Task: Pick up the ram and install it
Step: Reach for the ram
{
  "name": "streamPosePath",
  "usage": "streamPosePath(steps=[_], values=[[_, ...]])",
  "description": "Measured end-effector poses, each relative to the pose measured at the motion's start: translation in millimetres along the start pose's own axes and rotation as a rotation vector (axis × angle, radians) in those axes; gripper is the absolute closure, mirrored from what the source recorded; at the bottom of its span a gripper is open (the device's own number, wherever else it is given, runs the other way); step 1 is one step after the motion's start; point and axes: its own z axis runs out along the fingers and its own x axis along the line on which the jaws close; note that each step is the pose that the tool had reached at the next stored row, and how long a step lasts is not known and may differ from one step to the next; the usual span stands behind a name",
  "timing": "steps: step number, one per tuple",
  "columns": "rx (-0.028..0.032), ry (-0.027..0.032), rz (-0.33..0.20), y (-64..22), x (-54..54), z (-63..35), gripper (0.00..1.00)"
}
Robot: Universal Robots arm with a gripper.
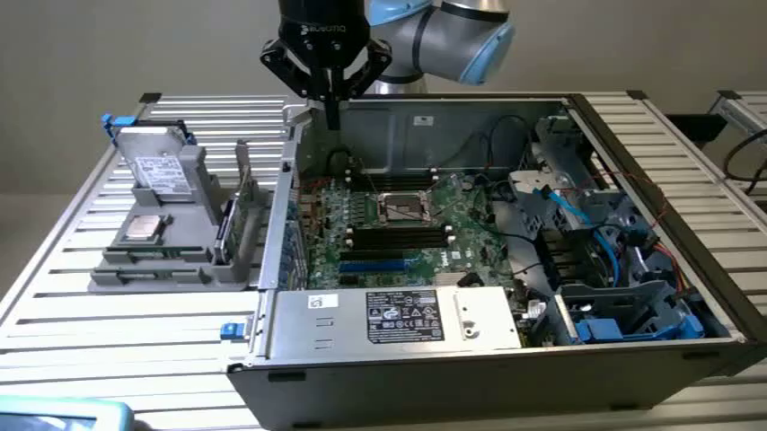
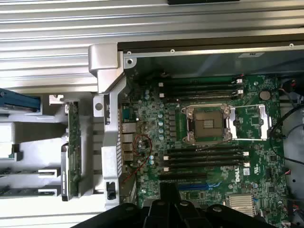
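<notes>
Your claw point(image 2: 168, 192): clenched, empty, upper middle of the exterior view.
Below it: motherboard point(image 1: 396, 229), open socket point(image 2: 207, 123).
Risk: descend clenched and you could crush that socket.

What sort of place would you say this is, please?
Probably a robotics lab bench for computer assembly: an open grey metal desktop computer case with a green motherboard lies on a slatted aluminium table, under a grey-and-blue robot arm.
</notes>
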Motion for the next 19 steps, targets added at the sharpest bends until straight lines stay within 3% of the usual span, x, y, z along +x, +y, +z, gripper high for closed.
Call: streamPosePath(steps=[14,19], values=[[0.0000,0.0000,0.000,-0.1,1.9,0.0,0.89],[0.0003,0.0030,0.000,-1.5,21.0,-0.4,0.89]])
